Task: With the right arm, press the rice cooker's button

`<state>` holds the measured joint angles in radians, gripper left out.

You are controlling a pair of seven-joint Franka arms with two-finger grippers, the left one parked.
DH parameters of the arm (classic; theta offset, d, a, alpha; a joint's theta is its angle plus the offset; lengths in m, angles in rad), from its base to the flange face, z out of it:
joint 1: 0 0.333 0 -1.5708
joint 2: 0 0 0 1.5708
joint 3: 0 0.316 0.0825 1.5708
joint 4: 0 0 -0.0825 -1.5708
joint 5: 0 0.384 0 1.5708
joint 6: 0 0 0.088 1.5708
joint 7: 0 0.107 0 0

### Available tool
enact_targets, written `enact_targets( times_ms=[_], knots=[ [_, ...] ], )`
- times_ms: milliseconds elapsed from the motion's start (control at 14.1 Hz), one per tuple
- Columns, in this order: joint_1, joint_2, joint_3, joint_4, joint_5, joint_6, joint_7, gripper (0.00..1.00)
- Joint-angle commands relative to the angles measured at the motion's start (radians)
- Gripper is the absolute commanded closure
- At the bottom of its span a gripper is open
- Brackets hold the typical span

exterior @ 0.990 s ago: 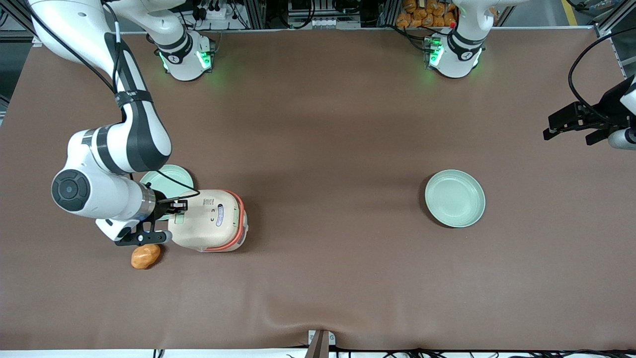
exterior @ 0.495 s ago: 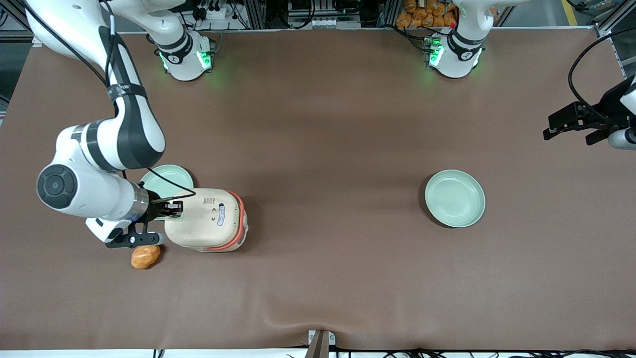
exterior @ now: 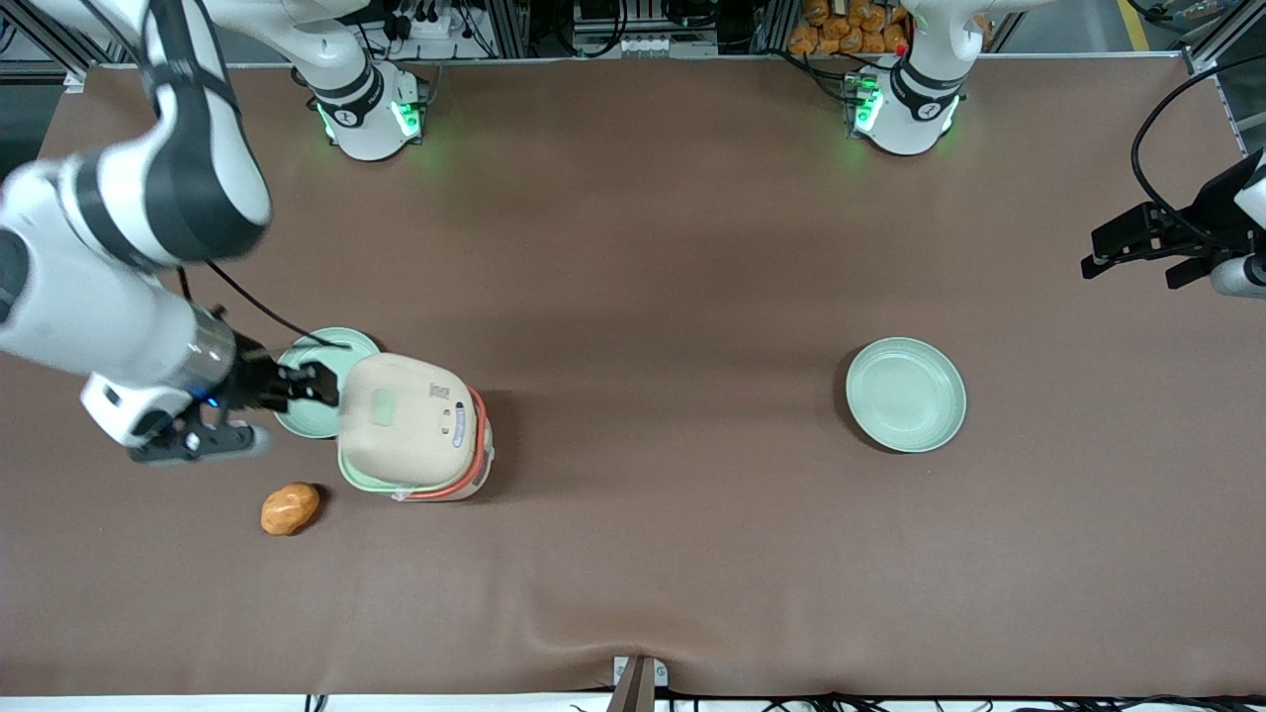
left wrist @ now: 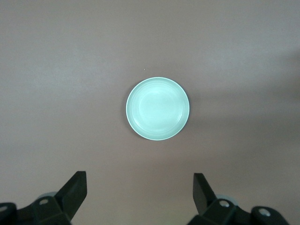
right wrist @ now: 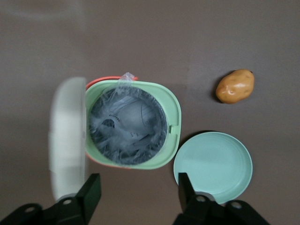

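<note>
Rice cooker (exterior: 415,430) lid has popped open since 0.5 s ago, exposing the pale green inner rim (right wrist: 174,123) and plastic-lined pot; the cooker sits at the working arm's end of the table, touching a green plate (exterior: 302,415), potato (exterior: 290,508) nearer the front camera. Right arm (exterior: 119,237) has pulled back and up, its gripper (exterior: 315,384) now over the plate beside the cooker, jaws spread and empty.
</note>
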<state>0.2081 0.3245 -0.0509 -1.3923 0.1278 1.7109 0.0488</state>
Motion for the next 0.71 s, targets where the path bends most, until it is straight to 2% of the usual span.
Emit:
enact_targets(
  times_ms=[0, 212, 424, 495, 636],
  knots=[
    [-0.032, -0.091, 0.006, -0.019, 0.012, -0.081, -0.021, 0.00],
    [-0.082, -0.154, 0.005, -0.019, 0.006, -0.177, -0.023, 0.00],
    [-0.122, -0.214, 0.002, -0.019, 0.000, -0.210, -0.043, 0.00],
    [-0.127, -0.229, 0.002, -0.019, -0.025, -0.236, -0.062, 0.00],
    [-0.139, -0.254, 0.002, -0.019, -0.126, -0.273, -0.174, 0.00]
  ],
)
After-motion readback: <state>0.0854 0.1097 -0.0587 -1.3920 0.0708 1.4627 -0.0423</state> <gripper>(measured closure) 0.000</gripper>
